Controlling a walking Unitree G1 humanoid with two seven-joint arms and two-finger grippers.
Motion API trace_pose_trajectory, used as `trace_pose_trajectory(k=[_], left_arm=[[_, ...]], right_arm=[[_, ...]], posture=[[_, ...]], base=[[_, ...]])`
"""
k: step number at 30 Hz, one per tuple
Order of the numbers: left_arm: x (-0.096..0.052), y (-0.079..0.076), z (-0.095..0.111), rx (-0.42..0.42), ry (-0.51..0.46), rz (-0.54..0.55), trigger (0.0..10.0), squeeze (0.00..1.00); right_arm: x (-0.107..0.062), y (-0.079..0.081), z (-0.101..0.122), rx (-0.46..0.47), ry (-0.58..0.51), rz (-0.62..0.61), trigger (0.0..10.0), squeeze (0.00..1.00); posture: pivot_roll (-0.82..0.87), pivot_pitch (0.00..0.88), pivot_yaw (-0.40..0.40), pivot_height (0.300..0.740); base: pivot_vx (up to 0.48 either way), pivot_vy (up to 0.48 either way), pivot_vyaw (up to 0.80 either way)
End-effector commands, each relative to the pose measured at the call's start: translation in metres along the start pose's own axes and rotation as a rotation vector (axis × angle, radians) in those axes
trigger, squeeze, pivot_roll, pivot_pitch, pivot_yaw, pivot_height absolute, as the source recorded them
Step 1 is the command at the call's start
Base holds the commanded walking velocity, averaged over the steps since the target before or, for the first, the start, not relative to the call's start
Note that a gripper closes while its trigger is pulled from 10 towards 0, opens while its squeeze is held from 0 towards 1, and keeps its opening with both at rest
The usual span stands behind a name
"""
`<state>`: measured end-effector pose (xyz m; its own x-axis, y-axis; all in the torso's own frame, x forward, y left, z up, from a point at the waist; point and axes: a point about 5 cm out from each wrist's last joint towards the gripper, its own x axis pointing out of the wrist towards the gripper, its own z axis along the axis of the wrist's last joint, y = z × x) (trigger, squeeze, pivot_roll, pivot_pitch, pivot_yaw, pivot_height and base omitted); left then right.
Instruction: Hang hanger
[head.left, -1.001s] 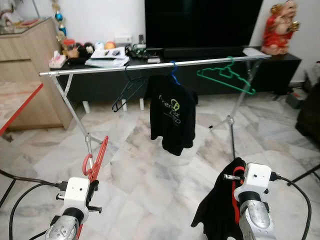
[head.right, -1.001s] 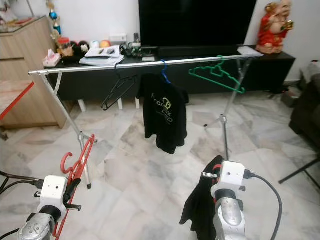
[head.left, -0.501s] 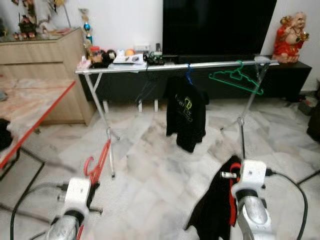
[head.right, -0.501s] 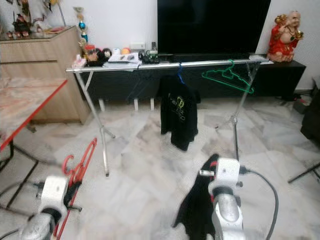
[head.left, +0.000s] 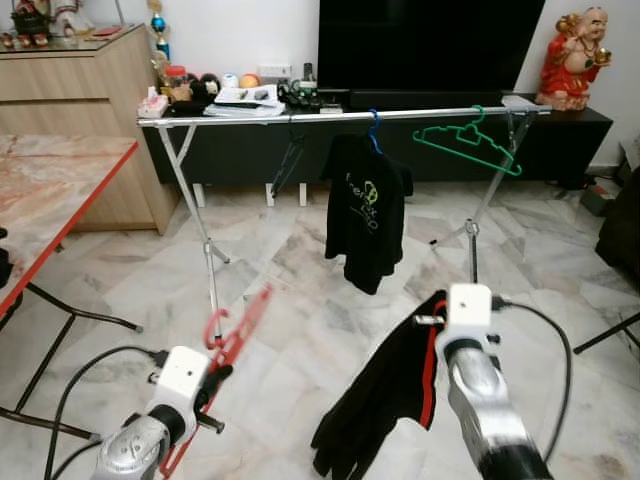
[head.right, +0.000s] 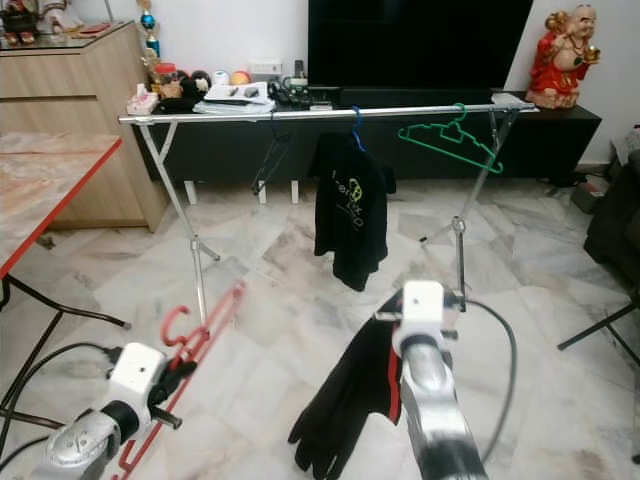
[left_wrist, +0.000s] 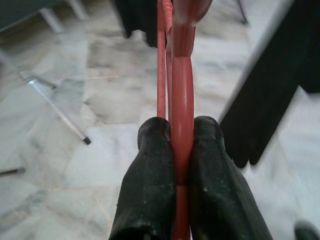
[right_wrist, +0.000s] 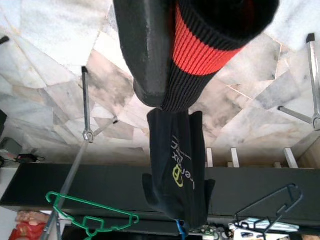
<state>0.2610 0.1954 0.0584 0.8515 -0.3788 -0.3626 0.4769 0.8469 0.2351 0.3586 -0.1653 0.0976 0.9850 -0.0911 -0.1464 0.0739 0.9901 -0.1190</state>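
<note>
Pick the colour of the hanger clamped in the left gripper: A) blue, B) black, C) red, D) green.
C: the left gripper is shut on the red hanger, whose bar runs between its black fingers in the left wrist view; the green hanger hangs empty on the rail.

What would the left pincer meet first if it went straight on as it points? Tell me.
Probably the drying rack's near leg, though depth is unclear. The left pincer, shut on the red hanger, points forward over bare marble floor toward the rack; the hanger's tip would arrive first.
</note>
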Motion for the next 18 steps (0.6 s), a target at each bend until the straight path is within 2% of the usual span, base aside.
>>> trace_pose_trajectory(k=[1,3,4,8,9,11,18], left_arm=[[0.003,-0.004,0.006,0.113,0.041,-0.119,10.0,0.0],[0.003,-0.004,0.006,0.13,0.053,-0.146,10.0,0.0],[0.005,-0.006,0.011,0.177,0.097,-0.24,10.0,0.0],[0.007,-0.01,0.016,0.205,0.115,-0.315,10.0,0.0],[0.008,-0.016,0.022,0.222,0.126,-0.393,10.0,0.0],[0.008,-0.023,0.026,0.239,0.132,-0.459,10.0,0.0],[0.017,-0.047,0.046,0.202,0.075,-0.594,10.0,0.0]], right_arm=[[0.006,0.004,0.006,-0.015,0.018,-0.004,10.0,0.0],[0.008,0.005,0.008,-0.018,0.022,-0.003,10.0,0.0],[0.013,0.011,0.015,-0.021,0.037,-0.003,10.0,0.0],[0.016,0.014,0.016,-0.014,0.062,-0.006,10.0,0.0],[0.018,0.018,0.019,-0.011,0.08,0.0,10.0,0.0],[0.019,0.022,0.021,-0.005,0.083,0.005,10.0,0.0],[0.018,0.036,0.02,0.011,0.099,0.008,10.0,0.0]], posture=[[0.04,0.0,-0.01,0.74],[0.04,0.0,-0.012,0.74],[0.05,0.0,-0.016,0.74],[0.05,0.0,-0.02,0.74],[0.05,0.0,-0.024,0.74],[0.06,0.0,-0.025,0.74],[0.06,0.0,-0.029,0.74]], base=[[0.0,0.0,0.0],[0.0,0.0,0.0],[0.0,0.0,0.0],[0.0,0.0,0.0],[0.0,0.0,0.0],[0.0,0.0,0.0],[0.0,0.0,0.0]])
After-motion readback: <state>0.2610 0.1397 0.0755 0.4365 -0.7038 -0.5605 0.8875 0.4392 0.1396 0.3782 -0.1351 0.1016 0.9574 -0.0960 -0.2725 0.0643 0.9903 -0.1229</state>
